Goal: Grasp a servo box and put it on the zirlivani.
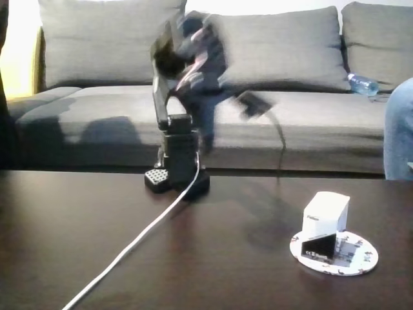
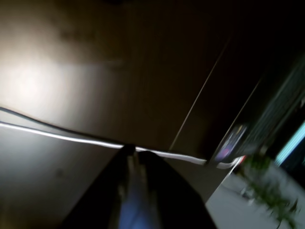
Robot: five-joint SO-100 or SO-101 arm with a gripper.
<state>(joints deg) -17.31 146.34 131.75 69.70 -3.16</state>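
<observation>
The servo box (image 1: 326,214), white on top and front with a black side low down, rests on the zirlivani (image 1: 361,255), a flat round speckled disc on the dark table at the right of the fixed view. The arm is folded up over its base (image 1: 177,175) at the table's far edge and is blurred by motion. My gripper (image 1: 208,143) hangs down near the base, well left of the box and apart from it. In the wrist view my gripper (image 2: 136,153) shows two dark fingers close together with nothing between them, over the bare dark tabletop.
A white cable (image 1: 142,236) runs from the base to the front left edge, and crosses the wrist view as the cable (image 2: 71,138). Behind the table stands a grey sofa (image 1: 290,58) with a water bottle (image 1: 362,84). A person's jeans-clad leg (image 1: 399,129) is at the right.
</observation>
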